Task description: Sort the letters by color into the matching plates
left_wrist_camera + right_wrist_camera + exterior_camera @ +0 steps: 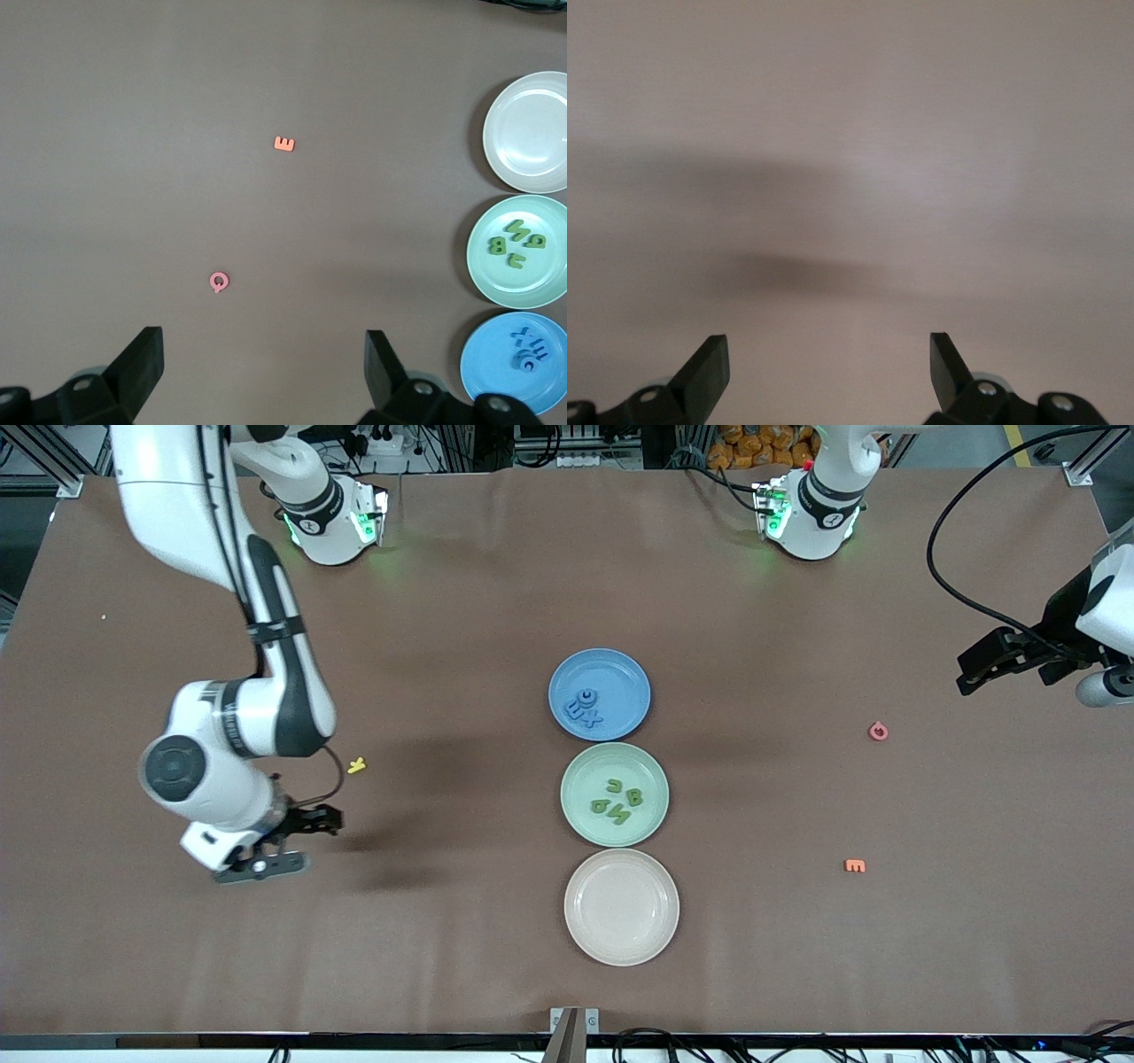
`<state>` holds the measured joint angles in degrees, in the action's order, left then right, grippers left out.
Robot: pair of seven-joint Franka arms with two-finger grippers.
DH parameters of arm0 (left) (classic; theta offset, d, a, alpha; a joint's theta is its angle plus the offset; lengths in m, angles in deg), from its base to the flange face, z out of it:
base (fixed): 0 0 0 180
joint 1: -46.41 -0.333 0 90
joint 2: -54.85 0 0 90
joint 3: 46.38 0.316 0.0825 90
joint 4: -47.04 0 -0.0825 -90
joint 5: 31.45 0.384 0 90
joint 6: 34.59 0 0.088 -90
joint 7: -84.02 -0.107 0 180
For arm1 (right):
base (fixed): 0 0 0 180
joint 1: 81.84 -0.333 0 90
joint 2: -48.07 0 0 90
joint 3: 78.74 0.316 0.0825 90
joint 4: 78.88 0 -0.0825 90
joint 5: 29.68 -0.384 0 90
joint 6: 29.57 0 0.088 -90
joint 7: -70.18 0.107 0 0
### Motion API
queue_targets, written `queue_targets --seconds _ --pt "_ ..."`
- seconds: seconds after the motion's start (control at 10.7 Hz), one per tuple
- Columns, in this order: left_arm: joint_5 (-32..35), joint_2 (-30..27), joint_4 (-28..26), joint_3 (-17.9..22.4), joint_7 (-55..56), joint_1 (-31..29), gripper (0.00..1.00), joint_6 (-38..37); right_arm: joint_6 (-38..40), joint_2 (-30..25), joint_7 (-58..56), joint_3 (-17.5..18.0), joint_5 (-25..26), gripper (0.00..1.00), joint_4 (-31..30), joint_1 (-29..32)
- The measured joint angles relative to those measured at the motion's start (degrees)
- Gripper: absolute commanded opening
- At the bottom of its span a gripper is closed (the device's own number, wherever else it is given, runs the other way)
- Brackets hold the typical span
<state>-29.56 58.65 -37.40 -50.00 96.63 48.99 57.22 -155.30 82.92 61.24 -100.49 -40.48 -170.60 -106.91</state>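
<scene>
Several blue letters (586, 708) lie in the blue plate (622, 677), and several green letters (620, 801) lie in the mint green plate (647, 819) just nearer the front camera. The left wrist view shows the same blue letters (527, 347) in the blue plate (487, 376) and green letters (514, 241) in the green plate (496, 276). My left gripper (974, 671) (264, 354) hangs open and empty over the left arm's end of the table. My right gripper (301, 841) (829, 359) is open and empty over bare table at the right arm's end.
An empty beige plate (621, 906) (530, 133) stands nearest the front camera in the row of plates. A pink piece (878, 731) (219, 282) and an orange piece (855, 865) (283, 143) lie toward the left arm's end. A yellow piece (356, 764) lies near the right arm.
</scene>
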Motion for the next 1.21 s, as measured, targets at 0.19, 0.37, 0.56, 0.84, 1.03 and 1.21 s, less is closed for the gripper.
queue_targets --seconds 0.19,0.37,0.56,0.84,1.03,1.21 --pt "0.0 0.02 0.0 0.0 0.0 -0.01 1.0 0.0 -0.02 -0.64 -4.82 -3.72 0.0 1.0 0.35 1.88" --pt "0.0 0.06 0.0 0.01 0.0 -0.02 1.0 0.0 2.34 -3.07 -7.24 -6.86 0.0 1.0 0.84 2.35" --pt "0.0 0.14 0.0 0.02 0.0 -0.03 1.0 -0.02 11.0 -6.75 -7.32 -9.05 0.01 1.0 3.27 2.35" --pt "0.0 0.38 -0.01 0.02 0.0 -0.04 1.0 -0.03 25.15 -11.64 -7.07 -10.89 0.01 1.0 9.21 2.34" --pt "0.0 0.47 -0.01 0.02 0.0 -0.04 1.0 -0.03 31.43 -15.88 -7.0 -11.69 0.01 1.0 11.01 2.31" --pt "0.0 0.56 0.0 0.02 0.0 -0.04 1.0 -0.04 37.3 -21.04 -6.07 -11.94 0.01 1.0 11.31 2.31"
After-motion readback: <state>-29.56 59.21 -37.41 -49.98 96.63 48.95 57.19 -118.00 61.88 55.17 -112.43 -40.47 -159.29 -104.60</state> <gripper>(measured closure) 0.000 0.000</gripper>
